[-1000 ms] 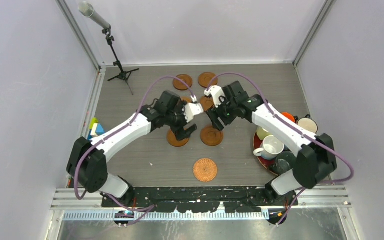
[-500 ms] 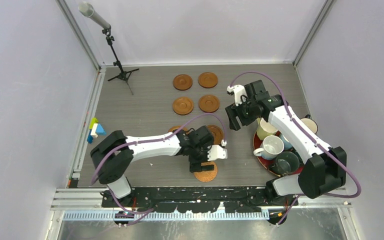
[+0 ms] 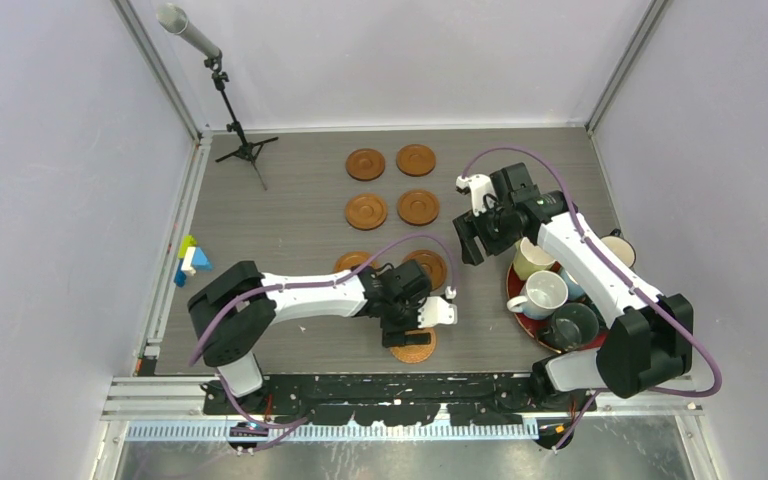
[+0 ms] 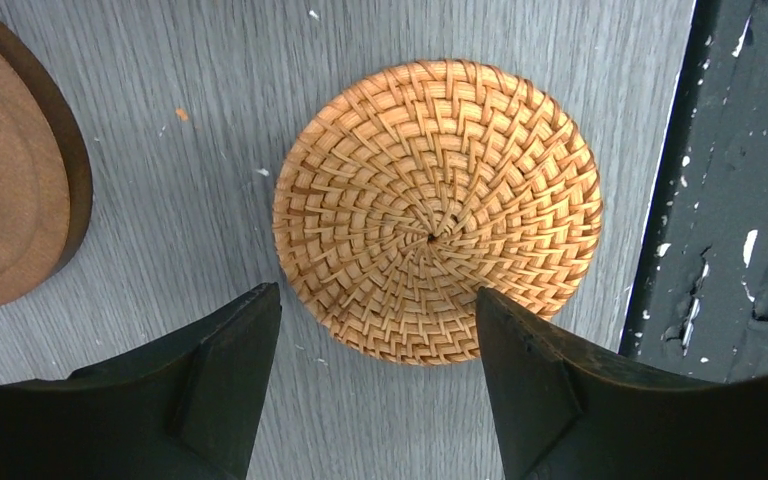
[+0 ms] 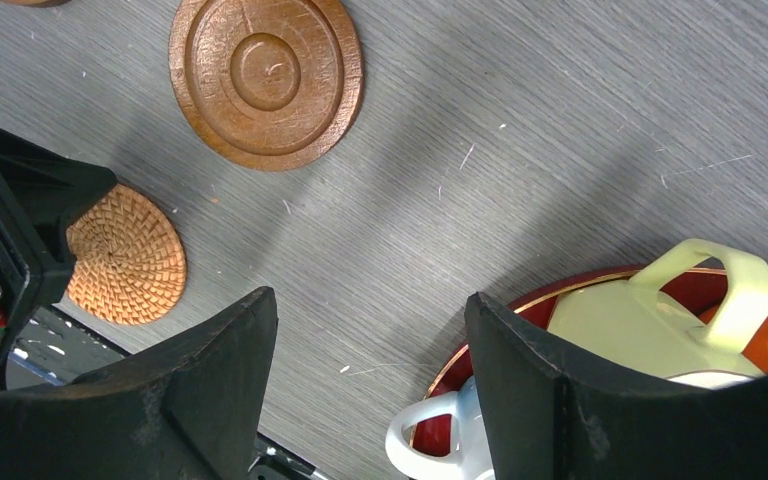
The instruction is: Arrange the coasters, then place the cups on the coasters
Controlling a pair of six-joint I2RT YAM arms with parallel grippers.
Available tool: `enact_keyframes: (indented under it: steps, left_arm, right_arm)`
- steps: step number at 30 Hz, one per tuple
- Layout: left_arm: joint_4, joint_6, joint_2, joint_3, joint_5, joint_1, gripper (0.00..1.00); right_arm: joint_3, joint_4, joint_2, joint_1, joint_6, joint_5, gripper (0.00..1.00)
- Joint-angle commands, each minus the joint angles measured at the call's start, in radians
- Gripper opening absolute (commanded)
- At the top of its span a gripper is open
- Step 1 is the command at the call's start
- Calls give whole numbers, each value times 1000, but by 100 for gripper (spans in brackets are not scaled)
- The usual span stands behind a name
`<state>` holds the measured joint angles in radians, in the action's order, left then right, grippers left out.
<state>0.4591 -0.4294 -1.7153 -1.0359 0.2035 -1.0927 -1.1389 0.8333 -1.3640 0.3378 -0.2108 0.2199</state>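
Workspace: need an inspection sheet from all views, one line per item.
Surface: grey wood-grain table, light scuffs and specks.
Job's things: four wooden coasters in a square at the far middle, two more partly under the left arm. Woven coaster at the near edge. Cups bunched on the red tray, none on a coaster.
Clutter: coloured blocks at the left edge.
Grippers: left gripper open over the woven coaster's edge. Right gripper open, empty, beside the tray.
Cables: purple cables loop free off both arms.
Surroundings: mic stand in the far left corner, pale walls.
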Motion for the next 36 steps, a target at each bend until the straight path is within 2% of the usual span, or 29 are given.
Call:
enact_keyframes:
  steps: [1,8,16,23,28,36]
  left_arm:
    - [9,-51,27,71,-64,20,72]
    - [57,-78,47,74,-27,112,69]
    - [74,-102,75,118,-6,122,69]
    - [104,-95,103,70,2,122,78]
    - [178,-95,157,-18,9,122,84]
    - [235,-74,189,-103,61,151,87]
  right_arm:
    - [-23,8,6,-4,1,12,73]
    - [-26,8,-9,-6,-10,12,73]
    - [-67,22,-37,-5,-12,18,73]
    - [-131,35,-47,-5,-1,29,73]
    - [-194,78,-53,-6,-13,-13,73]
    - [-242,151,-57,-35,-53,-88,73]
